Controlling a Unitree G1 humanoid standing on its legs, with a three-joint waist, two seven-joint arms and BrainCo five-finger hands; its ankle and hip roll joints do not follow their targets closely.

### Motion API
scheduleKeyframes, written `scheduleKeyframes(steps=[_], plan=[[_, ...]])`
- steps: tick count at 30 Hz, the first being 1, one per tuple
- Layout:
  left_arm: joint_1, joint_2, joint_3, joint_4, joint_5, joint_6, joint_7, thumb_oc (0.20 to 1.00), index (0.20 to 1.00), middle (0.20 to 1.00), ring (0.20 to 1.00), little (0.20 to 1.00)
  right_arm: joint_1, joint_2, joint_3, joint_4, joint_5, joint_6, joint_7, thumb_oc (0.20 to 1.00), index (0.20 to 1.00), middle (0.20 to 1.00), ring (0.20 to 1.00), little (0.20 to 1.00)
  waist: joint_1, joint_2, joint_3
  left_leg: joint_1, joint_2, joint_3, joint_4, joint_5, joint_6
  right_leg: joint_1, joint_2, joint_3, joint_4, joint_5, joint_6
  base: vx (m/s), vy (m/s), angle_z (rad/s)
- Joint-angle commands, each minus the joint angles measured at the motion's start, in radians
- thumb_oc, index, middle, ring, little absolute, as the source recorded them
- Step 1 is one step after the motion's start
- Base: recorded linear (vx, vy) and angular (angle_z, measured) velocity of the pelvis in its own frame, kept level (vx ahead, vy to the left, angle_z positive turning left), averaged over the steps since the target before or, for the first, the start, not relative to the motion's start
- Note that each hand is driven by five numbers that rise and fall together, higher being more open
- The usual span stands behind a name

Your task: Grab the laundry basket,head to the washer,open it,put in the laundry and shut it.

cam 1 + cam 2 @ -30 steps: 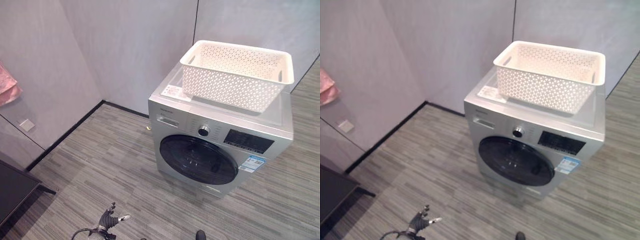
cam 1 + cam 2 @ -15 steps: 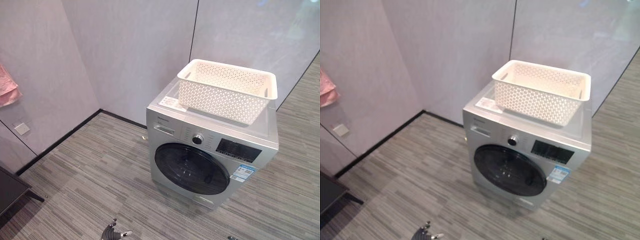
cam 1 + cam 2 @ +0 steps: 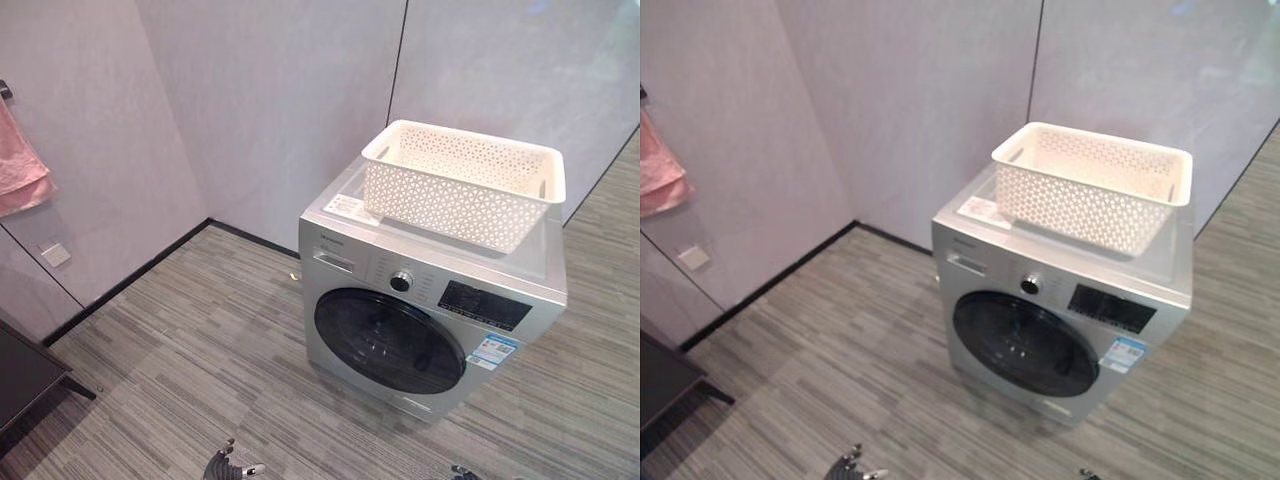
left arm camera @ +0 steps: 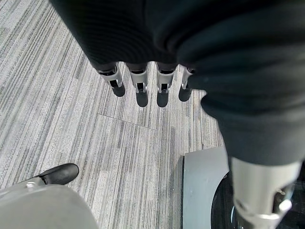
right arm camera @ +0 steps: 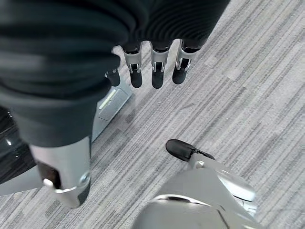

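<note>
The left hand is being held low with its fingers hanging straight in a row and nothing being gripped between them and the thumb, which is set well apart from them. The right hand is being held likewise, its fingers straight and relaxed, its thumb apart and nothing enclosed.

Even bright light, soft shadows, faint wall glare.
</note>
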Motion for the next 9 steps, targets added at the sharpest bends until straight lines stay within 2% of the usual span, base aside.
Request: scheduleKeyframes(steps=[1,9], plan=[[-0.070,0.041,0.003,0.022,0.012,-0.015,0.013,1.000,1.000,1.000,1.000,1.000,-0.057,0.007,0.038,0.037,-0.018,-0.011,-0.010,1.000,1.000,1.000,1.000,1.000,0.011,-0.052,0.032,-0.004,0.023,-0.050,0.011,-0.029,-0.026,0.026,-0.072,-0.011,0.009,-0.005,0.063,0.00,0.000,0.00],[-0.061,0.054,0.022,0.006,0.003,-0.039,0.042,1.000,1.000,1.000,1.000,1.000,-0.048,0.017,0.033,0.037,-0.010,-0.020,-0.024,1.000,1.000,1.000,1.000,1.000,0.017,-0.055,0.033,-0.004,0.024,-0.053,0.011,-0.028,-0.029,0.032,-0.072,-0.015,0.009,-0.008,0.063,0.00,0.000,0.00]])
